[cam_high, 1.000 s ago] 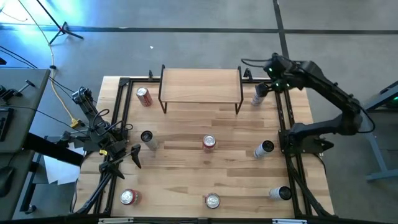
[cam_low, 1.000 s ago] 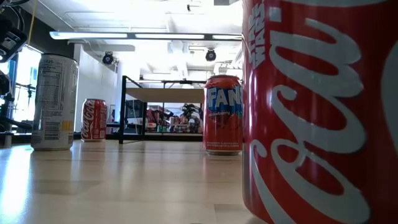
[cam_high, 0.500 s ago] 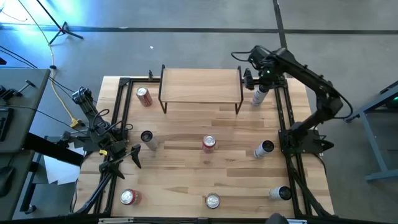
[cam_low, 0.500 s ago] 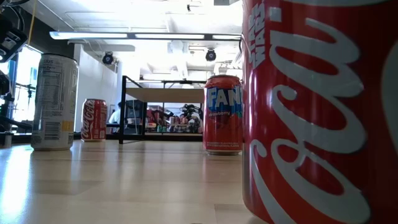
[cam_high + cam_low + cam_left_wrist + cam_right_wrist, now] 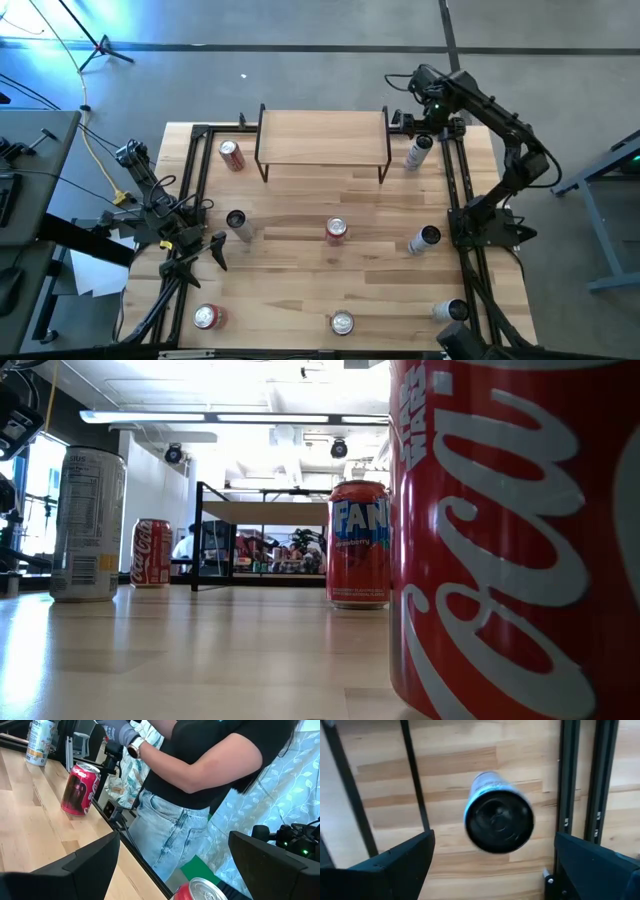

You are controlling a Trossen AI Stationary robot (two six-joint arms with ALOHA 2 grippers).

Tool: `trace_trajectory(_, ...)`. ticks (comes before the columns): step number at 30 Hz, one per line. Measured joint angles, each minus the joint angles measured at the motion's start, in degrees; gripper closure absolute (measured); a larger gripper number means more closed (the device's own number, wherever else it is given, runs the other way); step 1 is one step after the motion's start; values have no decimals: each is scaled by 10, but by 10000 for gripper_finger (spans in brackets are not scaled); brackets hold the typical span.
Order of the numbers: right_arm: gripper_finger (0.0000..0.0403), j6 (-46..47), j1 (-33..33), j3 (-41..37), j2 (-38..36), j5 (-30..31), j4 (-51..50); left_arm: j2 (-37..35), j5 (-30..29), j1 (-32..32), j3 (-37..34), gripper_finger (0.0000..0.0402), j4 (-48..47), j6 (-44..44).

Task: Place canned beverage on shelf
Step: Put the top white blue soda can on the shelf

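The shelf (image 5: 322, 137), a light wood plank on thin black legs, stands at the table's far middle; it also shows in the low view (image 5: 265, 512). A silver can with a dark top (image 5: 418, 152) stands upright on the table just right of the shelf's right legs. My right gripper (image 5: 422, 122) hovers above this can, pointing down and open. In the right wrist view the can (image 5: 499, 822) shows below, between the spread fingers of my right gripper (image 5: 495, 855), untouched. My left gripper (image 5: 205, 250) waits open at the table's left edge, and it shows empty in the left wrist view (image 5: 175, 855).
Several other cans stand on the table: red ones (image 5: 232, 155), (image 5: 336, 230), (image 5: 206, 317) and silver ones (image 5: 238, 222), (image 5: 425, 238), (image 5: 342, 322), (image 5: 450, 311). A black frame rail (image 5: 450, 170) runs close by the right of the can. A person (image 5: 200, 775) stands at the table's near edge.
My right arm has swung in toward the table's far edge and left, bringing its gripper over the silver can beside the shelf's right legs. The can has stayed where it was. A dark piece of equipment has come into the high view at the near edge.
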Motion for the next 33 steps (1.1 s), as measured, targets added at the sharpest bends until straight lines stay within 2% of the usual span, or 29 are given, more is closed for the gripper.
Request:
trace_trajectory(14,4,-35,-14,0,72,-6,-10,0,0,0,0,41,0,0)
trace_trajectory(21,8,-54,-14,0,78,-6,-16,0,0,0,0,41,0,0)
trace_trajectory(33,94,-60,-14,-1,78,-3,-28,0,0,0,0,41,0,0)
